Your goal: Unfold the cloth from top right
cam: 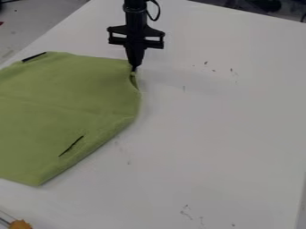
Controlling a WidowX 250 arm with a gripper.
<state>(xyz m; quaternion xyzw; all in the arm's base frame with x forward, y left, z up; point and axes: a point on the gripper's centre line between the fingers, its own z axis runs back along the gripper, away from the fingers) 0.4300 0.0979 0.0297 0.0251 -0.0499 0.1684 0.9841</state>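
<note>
Lying below and left of the tool (134,68), green cloth (71,98), upper-right corner pinched in its tips

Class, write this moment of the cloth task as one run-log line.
Black gripper at upper-right corner of green cloth | grip unclear | cloth edge puckered there | cloth on white tabletop
</note>
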